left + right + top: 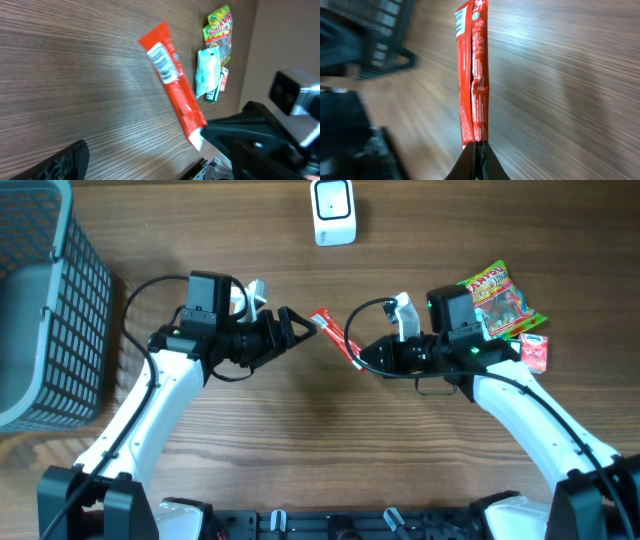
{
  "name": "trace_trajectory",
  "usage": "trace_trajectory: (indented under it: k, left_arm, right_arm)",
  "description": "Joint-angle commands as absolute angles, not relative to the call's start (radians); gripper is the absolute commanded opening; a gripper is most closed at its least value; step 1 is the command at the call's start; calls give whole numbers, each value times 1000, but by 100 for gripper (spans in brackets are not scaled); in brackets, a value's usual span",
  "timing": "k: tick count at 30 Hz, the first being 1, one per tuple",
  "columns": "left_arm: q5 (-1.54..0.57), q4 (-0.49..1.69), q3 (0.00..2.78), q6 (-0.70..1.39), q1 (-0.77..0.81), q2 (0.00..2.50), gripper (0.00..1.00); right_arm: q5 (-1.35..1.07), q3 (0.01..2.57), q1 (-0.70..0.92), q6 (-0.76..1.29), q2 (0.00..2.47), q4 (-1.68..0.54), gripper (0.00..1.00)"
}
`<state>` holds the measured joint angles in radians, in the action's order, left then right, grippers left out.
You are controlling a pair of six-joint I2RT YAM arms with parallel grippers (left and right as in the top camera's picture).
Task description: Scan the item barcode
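Note:
A long red packet (pixel 336 338) hangs above the table between the two arms. My right gripper (pixel 362 361) is shut on its right end, and in the right wrist view the packet (pixel 475 75) rises edge-on from the closed jaws (pixel 476 150). My left gripper (pixel 306 326) stands open just left of the packet's free end, with nothing between its fingers (pixel 62 162). The left wrist view shows the packet (pixel 175 90) with its white barcode label (pixel 163 60) facing that camera. The white scanner (pixel 333 212) stands at the table's far edge.
A grey mesh basket (pixel 40 310) fills the left side. Colourful snack bags (pixel 500 298) and a small red packet (pixel 535 353) lie behind my right arm; the snack bags (pixel 220 30) also show in the left wrist view.

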<state>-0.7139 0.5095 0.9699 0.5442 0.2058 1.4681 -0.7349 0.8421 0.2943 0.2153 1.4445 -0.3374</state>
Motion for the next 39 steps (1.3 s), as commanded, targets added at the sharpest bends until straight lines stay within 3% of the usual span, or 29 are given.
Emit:
trace_trajectory:
  k: [1,8,15,18,21,22,23,25,26,27,28,29,31,34,39]
  left_arm:
    - [-744,489,973,563,227,1476,85]
    - [-762,351,973,623,253,1476,74]
    - [-762,333,973,623,253,1476,71]
    - [-762,332,973,623,253,1476,57]
    - [-762,331,973,623,253,1476,28]
    - [-762,331,973,623,253,1476,11]
    - [-762,332,973,623,253,1476,4]
    - [-763,332,973,657,253,1476,4]
    - [-768,331,974,671,252,1476,4]
    - [-787,327,974,670,249,1476,4]
    - [-827,316,974,666,240,1476,4]
    - [-889,300,974,659,223,1475,4]
    - [-1000,268,974,646,189,1475,4]
    - [-1158,239,974,631,142,1476,4]
    - [-1234,242,974,494,161,1476,4]
  right_arm:
    - [-930,849,292,332,1423,-279,4]
    - [-997,849,295,351,1423,-266,4]
    - [-1035,849,331,401,1423,-187,4]
    - [-1035,849,346,426,1423,-150,4]
    - [-1034,849,365,422,1423,-150,4]
    - [-1034,849,370,422,1423,-150,4]
    - [-1031,849,374,421,1423,-150,4]
    - [-1025,849,375,416,1423,-154,4]
    - [-1026,849,375,408,1423,-154,8]
    - [-1030,849,372,398,1423,-154,18]
    - [-1042,849,366,393,1423,-152,39]
    - [-1066,849,356,392,1423,-149,52]
    - [-1126,849,331,392,1423,-146,64]
    - [-1250,849,288,393,1423,-145,66]
    - [-1448,849,289,470,1423,-56,59]
